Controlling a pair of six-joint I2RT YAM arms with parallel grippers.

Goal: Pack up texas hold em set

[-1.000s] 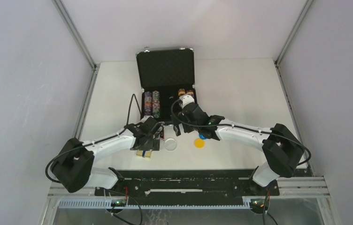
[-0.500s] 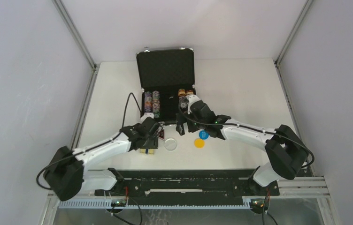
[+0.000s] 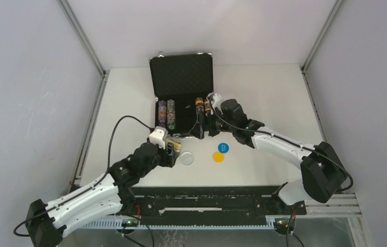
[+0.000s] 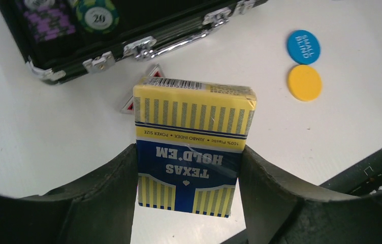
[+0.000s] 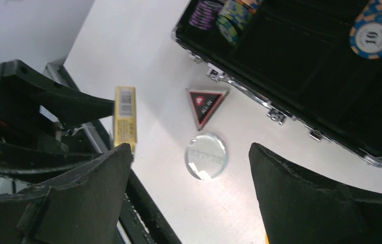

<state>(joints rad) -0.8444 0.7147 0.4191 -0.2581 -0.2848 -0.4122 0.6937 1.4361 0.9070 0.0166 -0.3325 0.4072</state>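
Note:
The black silver-edged briefcase (image 3: 182, 74) stands open at the back, its front rim (image 4: 143, 46) facing me. Poker chips (image 3: 166, 113) fill its left slots and more chips (image 3: 203, 103) sit at the right. My left gripper (image 3: 172, 147) is shut on the yellow-blue card box (image 4: 194, 137), held just in front of the case. The red-black triangular token (image 5: 205, 104) lies on the table before the case, next to the clear white disc (image 3: 187, 158). The blue disc (image 3: 223, 147) and yellow disc (image 3: 218, 157) lie to the right. My right gripper (image 3: 205, 127) hangs open and empty over the case's front edge.
A black rail (image 3: 207, 193) runs along the near table edge behind both arm bases. Grey walls and metal frame posts (image 3: 82, 38) close in the table on both sides. A black cable (image 3: 124, 121) loops above the left arm.
The left gripper closed on the card box and lifted it from the table toward the case as its arm drew back. The right gripper rose over the case's front edge.

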